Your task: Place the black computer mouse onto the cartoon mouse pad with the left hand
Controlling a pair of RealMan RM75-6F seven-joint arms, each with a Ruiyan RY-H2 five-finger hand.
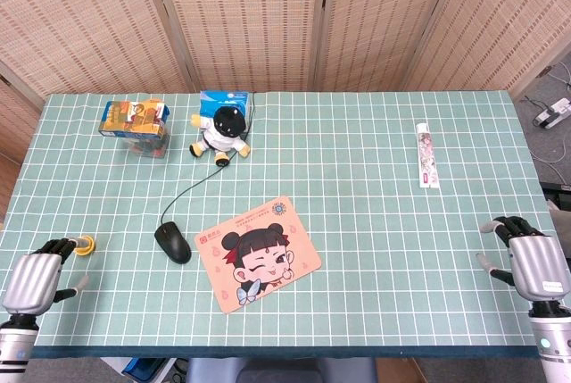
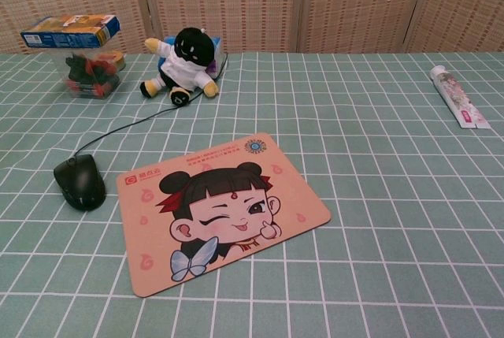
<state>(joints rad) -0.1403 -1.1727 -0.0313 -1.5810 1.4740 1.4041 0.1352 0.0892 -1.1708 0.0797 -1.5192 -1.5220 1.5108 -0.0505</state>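
1. Head view shows us the black computer mouse (image 1: 173, 242) on the green gridded tablecloth (image 1: 375, 187), just beside the cartoon mouse pad (image 1: 258, 253) at its 9 o'clock, not on it.
2. We see the left hand (image 1: 37, 276) at the table's 8 o'clock corner, fingers curled inward around nothing, well apart from the mouse.
3. The right hand (image 1: 528, 258) sits at 4 o'clock, fingers likewise curled and empty.
4. Chest view shows the mouse's cable (image 2: 126, 124) running toward the plush doll (image 2: 183, 66) at 11 o'clock.
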